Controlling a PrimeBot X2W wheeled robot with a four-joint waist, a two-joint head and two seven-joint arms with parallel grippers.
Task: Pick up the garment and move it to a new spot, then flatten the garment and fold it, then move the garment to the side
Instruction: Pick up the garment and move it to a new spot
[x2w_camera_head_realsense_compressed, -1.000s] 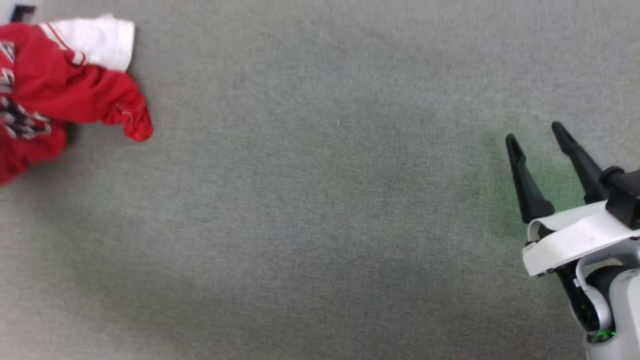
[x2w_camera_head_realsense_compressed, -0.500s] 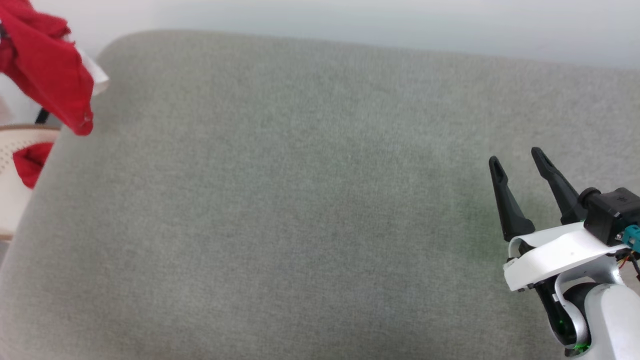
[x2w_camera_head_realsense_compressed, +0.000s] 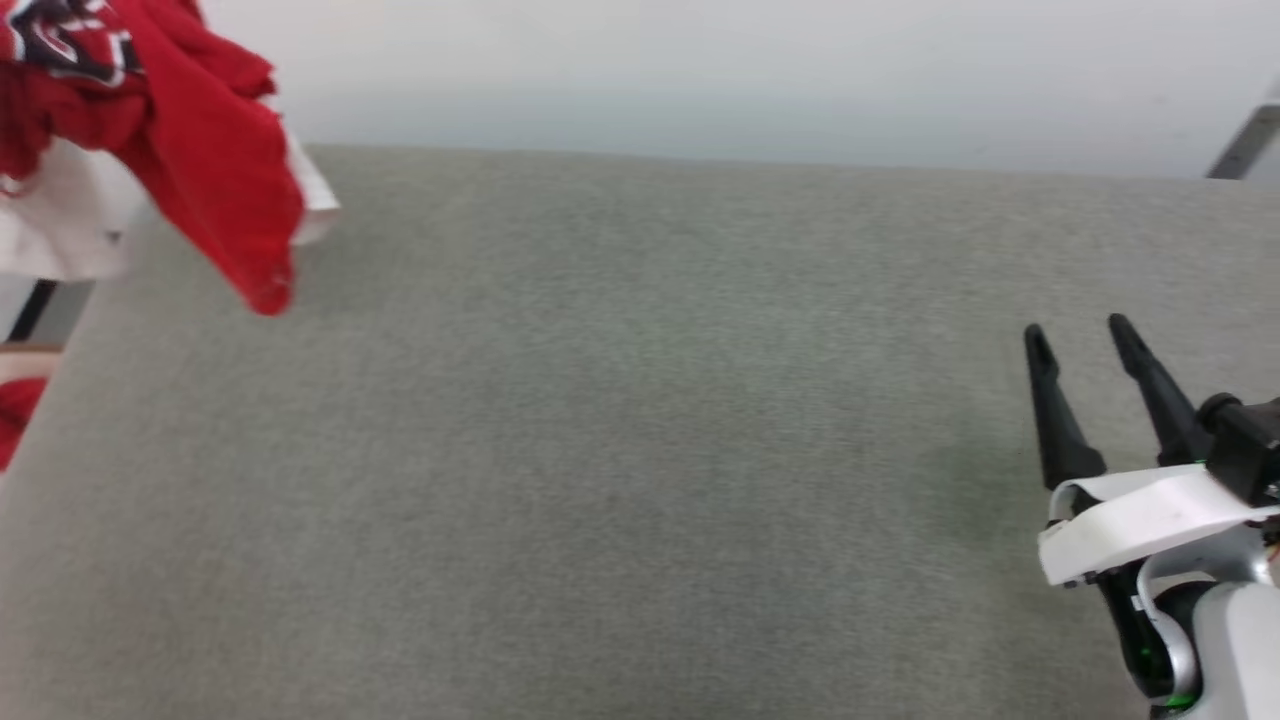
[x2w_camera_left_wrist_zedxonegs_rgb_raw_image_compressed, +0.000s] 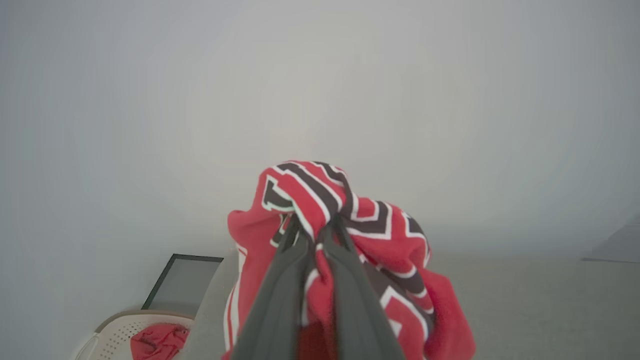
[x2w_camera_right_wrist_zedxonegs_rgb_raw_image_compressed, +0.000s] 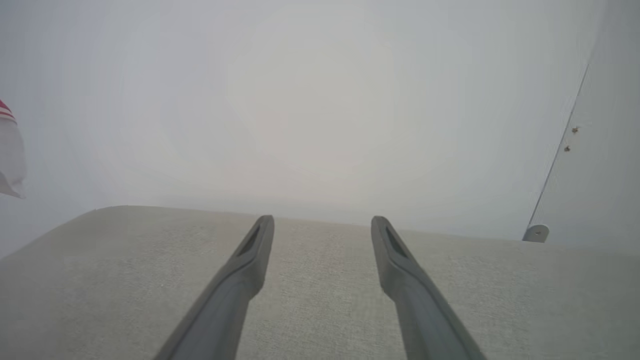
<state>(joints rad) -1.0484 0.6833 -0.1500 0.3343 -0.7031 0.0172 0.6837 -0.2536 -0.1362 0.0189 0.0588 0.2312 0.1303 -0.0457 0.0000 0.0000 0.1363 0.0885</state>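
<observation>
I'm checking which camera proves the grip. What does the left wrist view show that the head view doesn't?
Left wrist view: the left gripper, fingers pinched shut on lettered fabric of the garment. Head view: the right gripper, open and holding nothing, above the grey cushion. Both: the red garment held up, the cushion, the pale wall.

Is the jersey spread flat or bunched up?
Bunched up: the jersey hangs crumpled in a clump from the shut left gripper.
</observation>
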